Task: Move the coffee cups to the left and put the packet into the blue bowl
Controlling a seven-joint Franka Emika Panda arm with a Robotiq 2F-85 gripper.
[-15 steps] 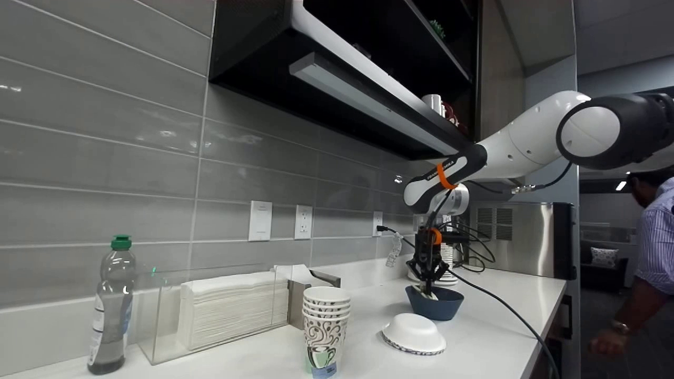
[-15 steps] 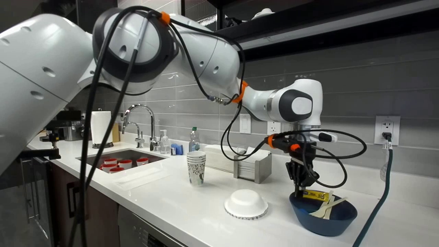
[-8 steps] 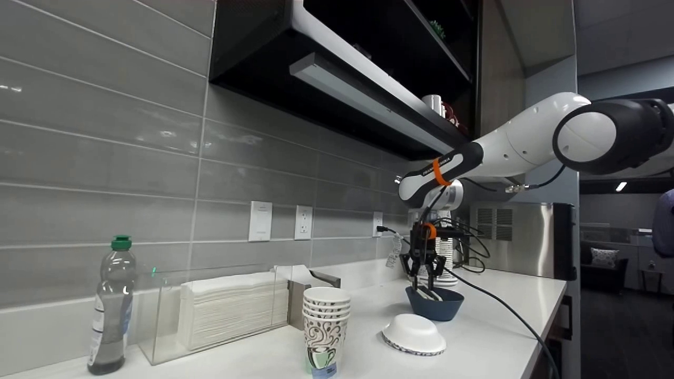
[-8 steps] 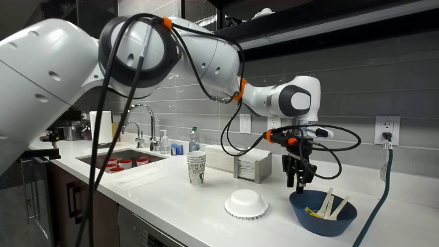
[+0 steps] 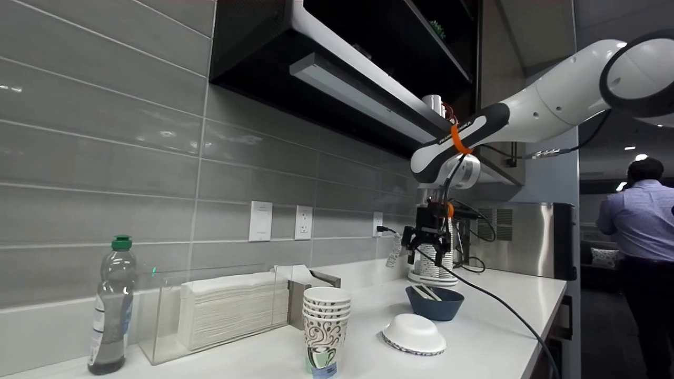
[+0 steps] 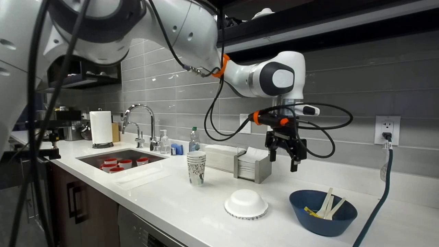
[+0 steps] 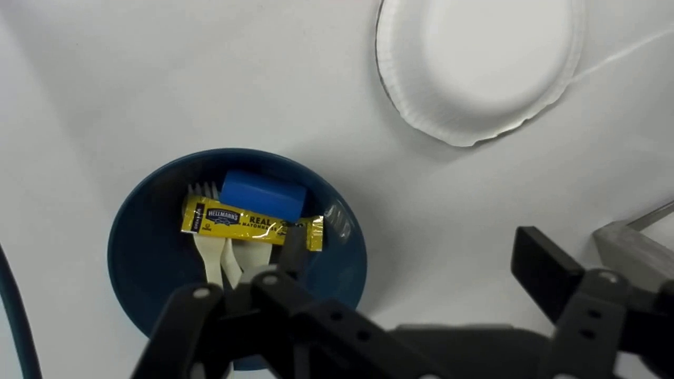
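The yellow packet [image 7: 226, 218] lies inside the blue bowl [image 7: 339, 263], across pale utensils [image 7: 210, 258] and against a blue cylinder-like piece [image 7: 263, 195]. In an exterior view only a yellow bit of the packet [image 6: 311, 212] shows over the rim of the bowl [image 6: 322, 226]. My gripper [image 7: 420, 258] is open, its fingers wide apart with nothing between them. It hangs above the counter, higher than the bowl and off to one side, as the gripper [image 6: 283, 162] shows in an exterior view. The coffee cups [image 5: 325, 337], a patterned nested stack, stand upright on the counter in both exterior views.
Upside-down white paper bowls [image 6: 246, 204] sit between cups and blue bowl. A napkin holder [image 6: 253, 168] stands by the wall, a soap bottle [image 5: 111, 310] beyond it. A dark shelf [image 5: 368, 84] overhangs the counter. A cable [image 6: 375, 202] runs past the bowl.
A second ago my gripper held the packet at the bowl's rim. It has let go, the packet dropped into the bowl, and the opened gripper rose and moved away from the bowl.
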